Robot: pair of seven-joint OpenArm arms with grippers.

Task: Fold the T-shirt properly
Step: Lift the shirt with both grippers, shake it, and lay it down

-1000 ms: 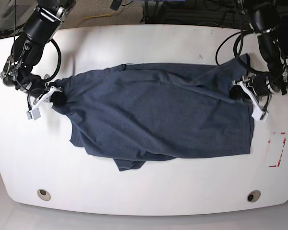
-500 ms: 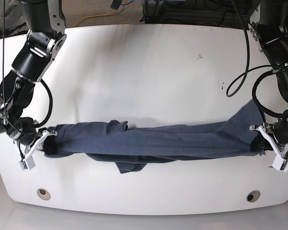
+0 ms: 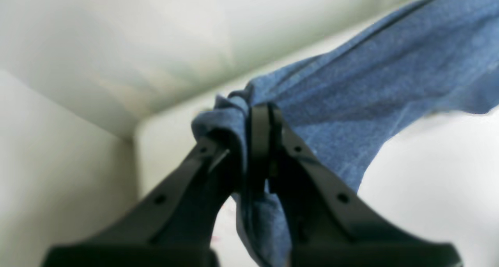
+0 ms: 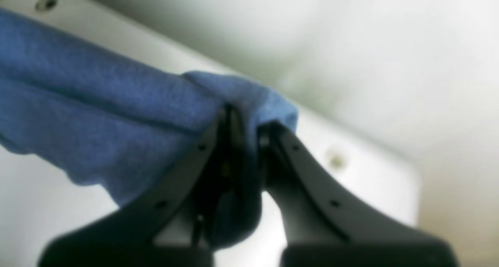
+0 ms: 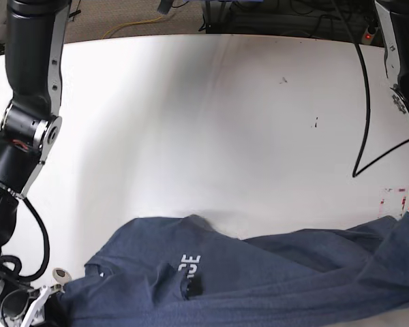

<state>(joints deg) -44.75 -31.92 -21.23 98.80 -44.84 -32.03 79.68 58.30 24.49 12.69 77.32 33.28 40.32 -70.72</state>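
Note:
The dark navy T-shirt [image 5: 259,279] hangs stretched across the front of the white table, its small white lettering [image 5: 189,261] facing up. In the right wrist view, my right gripper [image 4: 247,122] is shut on a bunched edge of the T-shirt [image 4: 97,115]. In the base view it sits at the bottom left corner [image 5: 37,310]. My left gripper [image 3: 259,119] is shut on the other end of the T-shirt [image 3: 370,72], and cloth drapes down between its fingers. In the base view that gripper is hidden behind cloth at the right edge.
The white table [image 5: 204,136] stretches away behind the shirt. Red tape marks [image 5: 394,197] lie near its right side. Cables [image 5: 273,20] run along the back edge. Round holes [image 4: 335,161] show near the table's front corner, with floor beyond.
Both grippers have carried the shirt toward the table's front edge. It has turned over, so the white lettering now shows, and the back of the table is bare.

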